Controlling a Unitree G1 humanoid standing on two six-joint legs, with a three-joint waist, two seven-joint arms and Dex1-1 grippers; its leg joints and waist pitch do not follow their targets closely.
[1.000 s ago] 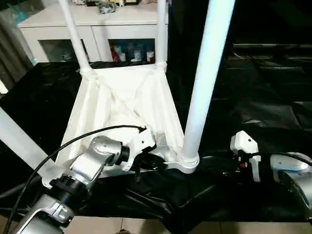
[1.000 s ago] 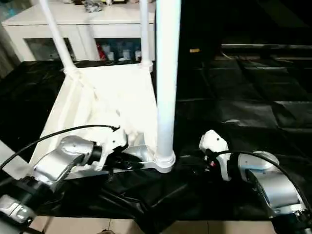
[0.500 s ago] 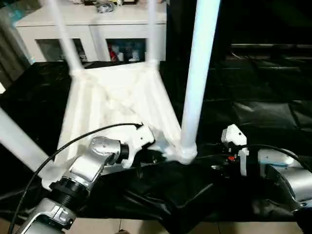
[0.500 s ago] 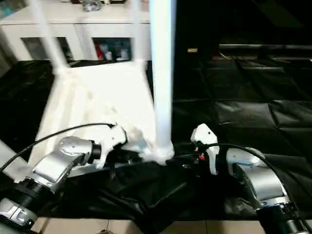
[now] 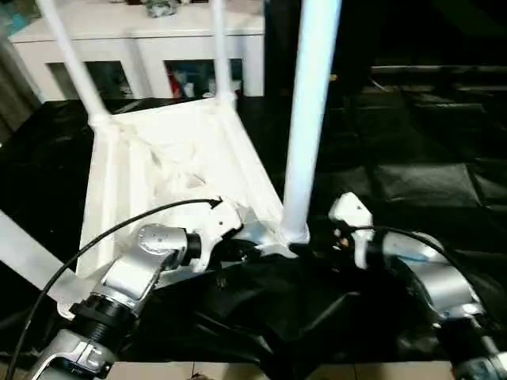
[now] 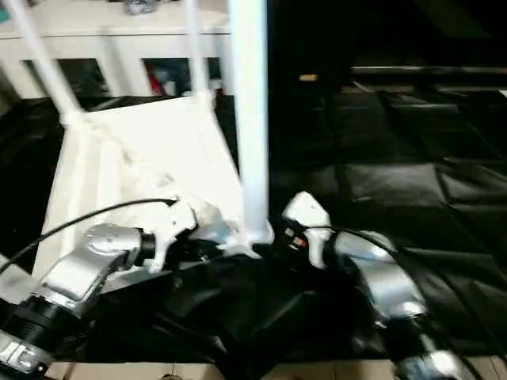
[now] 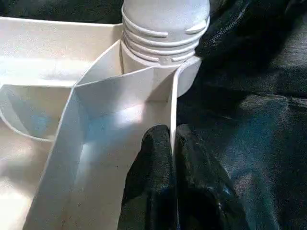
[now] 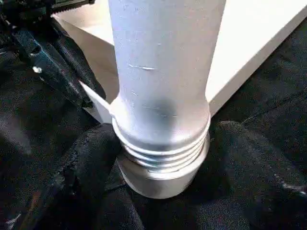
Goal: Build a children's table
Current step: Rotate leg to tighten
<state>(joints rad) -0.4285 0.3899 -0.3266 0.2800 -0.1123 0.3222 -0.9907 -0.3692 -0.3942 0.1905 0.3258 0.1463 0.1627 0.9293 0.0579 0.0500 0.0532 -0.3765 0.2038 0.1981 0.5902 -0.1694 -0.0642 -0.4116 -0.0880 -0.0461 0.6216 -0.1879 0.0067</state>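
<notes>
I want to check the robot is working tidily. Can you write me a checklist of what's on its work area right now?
Surface: black sheet, wrinkled, covering the work area.
Job's things: white tabletop lies underside up; near leg stands upright in its corner socket; two far legs also stand in theirs.
Clutter: nothing seen on the sheet.
Grippers: left gripper pinches the tabletop's edge wall beside the near leg; right gripper has fingers on both sides of the leg's ribbed base.
Cables: black cable arcs over the left arm.
Surroundings: white cabinet behind.
</notes>
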